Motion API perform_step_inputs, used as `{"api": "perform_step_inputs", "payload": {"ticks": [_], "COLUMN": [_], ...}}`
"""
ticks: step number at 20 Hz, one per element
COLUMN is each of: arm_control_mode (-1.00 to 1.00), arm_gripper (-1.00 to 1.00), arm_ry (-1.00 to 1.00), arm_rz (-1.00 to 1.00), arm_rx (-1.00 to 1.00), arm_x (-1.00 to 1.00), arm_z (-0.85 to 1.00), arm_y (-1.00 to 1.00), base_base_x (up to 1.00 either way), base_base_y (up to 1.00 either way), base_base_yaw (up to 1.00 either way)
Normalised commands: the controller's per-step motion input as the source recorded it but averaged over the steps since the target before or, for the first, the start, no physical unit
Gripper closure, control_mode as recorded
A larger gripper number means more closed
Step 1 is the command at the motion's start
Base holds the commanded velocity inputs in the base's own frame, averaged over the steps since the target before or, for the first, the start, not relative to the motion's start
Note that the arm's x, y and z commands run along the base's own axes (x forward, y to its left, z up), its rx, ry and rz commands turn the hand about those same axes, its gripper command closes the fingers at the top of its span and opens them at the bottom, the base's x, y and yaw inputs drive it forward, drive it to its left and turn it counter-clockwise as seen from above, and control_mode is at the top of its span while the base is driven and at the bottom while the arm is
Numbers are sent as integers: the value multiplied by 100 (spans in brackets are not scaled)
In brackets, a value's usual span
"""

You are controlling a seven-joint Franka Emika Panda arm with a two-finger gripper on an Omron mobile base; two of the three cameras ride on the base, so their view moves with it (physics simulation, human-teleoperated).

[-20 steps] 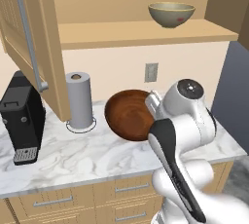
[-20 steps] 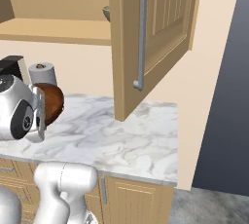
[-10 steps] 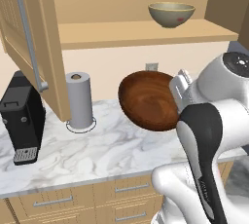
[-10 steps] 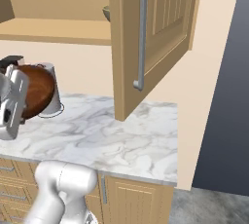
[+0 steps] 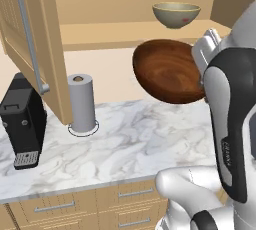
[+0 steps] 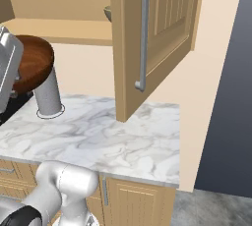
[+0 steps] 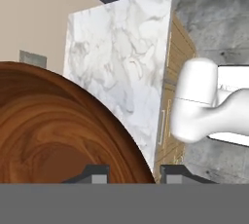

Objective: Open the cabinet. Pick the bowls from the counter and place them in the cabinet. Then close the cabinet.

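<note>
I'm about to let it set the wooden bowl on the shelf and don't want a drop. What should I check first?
1. Gripper shut on the wooden bowl: ok.
2. Bowl lifted off the counter: ok.
3. Cabinet door open: ok.
4. Free shelf beside the beige bowl: ok.
5. Bowl level: not ok, tilted.
6. Firmness of grip on rim: cannot tell.

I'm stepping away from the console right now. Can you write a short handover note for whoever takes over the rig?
Gripper: shut on the rim of the dark reddish-brown wooden bowl, held tilted in the air above the white marble counter, just below shelf level.
Light-wood wall cabinet: both doors open.
Pale beige-olive ceramic bowl: already on the cabinet's wooden shelf.
Left: set the wooden bowl on the shelf, release, close both doors.
</note>
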Motion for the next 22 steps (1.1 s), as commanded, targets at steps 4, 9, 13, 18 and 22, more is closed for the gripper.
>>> {"api": "perform_step_inputs", "payload": {"ticks": [4, 9, 13, 18, 22], "arm_control_mode": [-100, -100, -100, -100, -100], "arm_gripper": [100, 100, 100, 100, 100], "arm_ry": [-27, -29, -25, -9, 0], "arm_rz": [-3, -5, -5, 0, 0], "arm_rx": [-1, 0, 0, 0, 0], "arm_x": [0, 10, 21, 26, 32], "arm_z": [35, 12, 13, 23, 37], "arm_y": [0, 0, 0, 0, 0], "base_base_x": [0, 0, 0, 0, 0], "base_base_y": [0, 0, 0, 0, 0], "base_base_yaw": [0, 0, 0, 0, 0]}}
